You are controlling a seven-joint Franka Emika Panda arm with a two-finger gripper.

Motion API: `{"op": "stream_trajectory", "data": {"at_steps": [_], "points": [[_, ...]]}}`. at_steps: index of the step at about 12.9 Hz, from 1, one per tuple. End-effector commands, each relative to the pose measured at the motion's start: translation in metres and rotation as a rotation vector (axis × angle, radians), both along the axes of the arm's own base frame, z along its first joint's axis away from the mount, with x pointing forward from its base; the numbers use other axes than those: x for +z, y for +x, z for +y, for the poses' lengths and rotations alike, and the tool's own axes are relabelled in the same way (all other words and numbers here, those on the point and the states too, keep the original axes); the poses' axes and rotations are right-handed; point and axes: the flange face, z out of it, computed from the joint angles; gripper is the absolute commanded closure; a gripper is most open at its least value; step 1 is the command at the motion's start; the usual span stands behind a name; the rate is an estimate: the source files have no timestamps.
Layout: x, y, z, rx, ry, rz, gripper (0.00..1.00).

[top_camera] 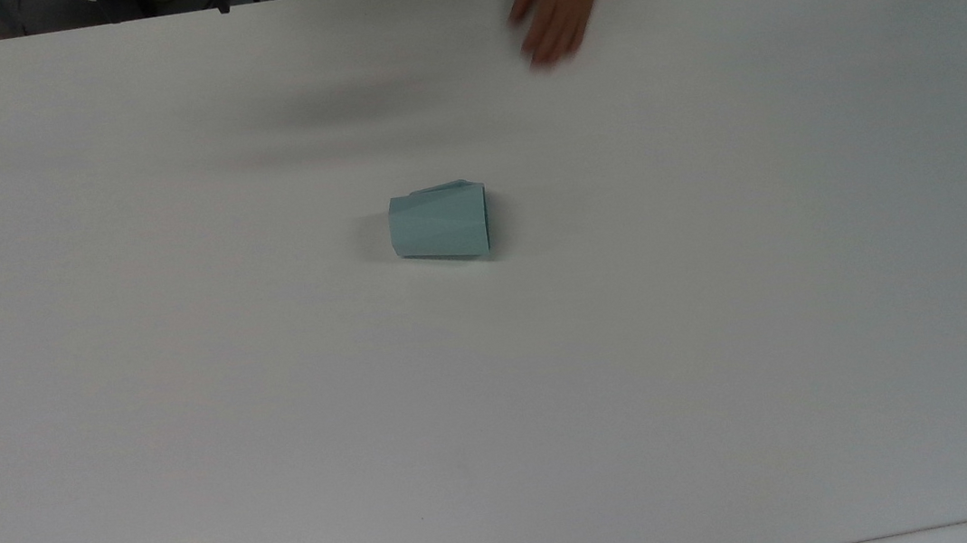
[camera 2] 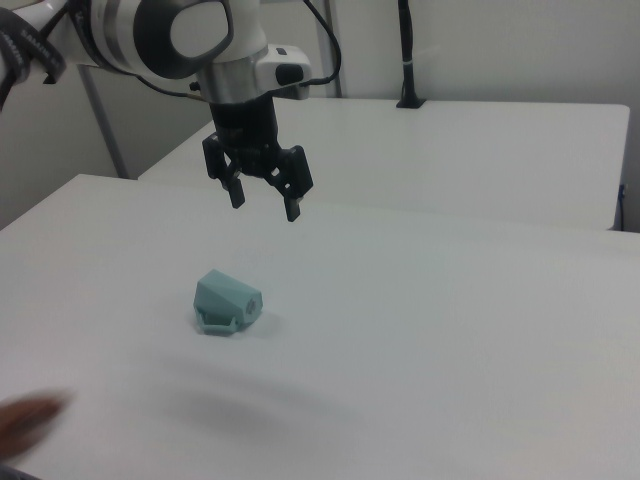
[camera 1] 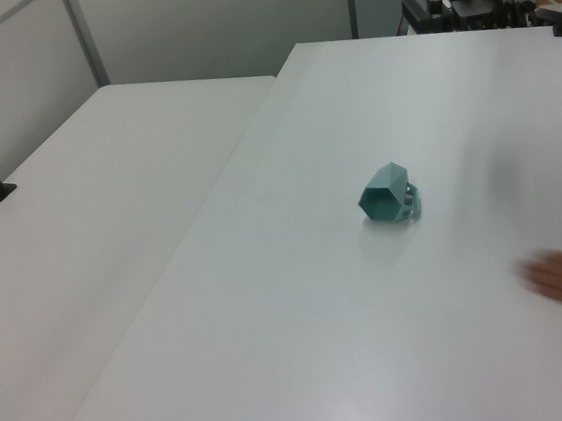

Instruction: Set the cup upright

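I am looking at the cup [top_camera: 440, 223] lying on its side near the middle of the top view, so nothing of the righting is done yet. In the left view its dark mouth is facing the lower left of the frame and its handle is sitting on the cup's right, low against the table [top_camera: 194, 450]. In the right view my gripper [camera 2: 262, 195] is hanging above and behind the cup, in the upper left of the frame, with its fingers spread apart and holding nothing. All the work is waiting: descending, gripping, tipping the cup onto its base. A person's hand [top_camera: 554, 8] is blurring near the top edge of the top view, well apart from the cup; I judge it the one hazard.
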Motion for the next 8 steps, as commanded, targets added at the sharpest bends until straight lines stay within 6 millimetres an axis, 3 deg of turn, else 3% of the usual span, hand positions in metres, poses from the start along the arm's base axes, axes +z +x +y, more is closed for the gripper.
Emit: {"op": "stream_trajectory", "data": {"at_steps": [1, 3, 8], "points": [[0.0053, -0.0006, -0.0041, -0.032, -0.004, -0.046, 0.0], [0.0074, -0.0012, -0.0128, -0.052, 0.008, -0.05, 0.0], [0.0058, -0.0026, -0.0112, -0.058, 0.009, -0.039, 0.0]]}}
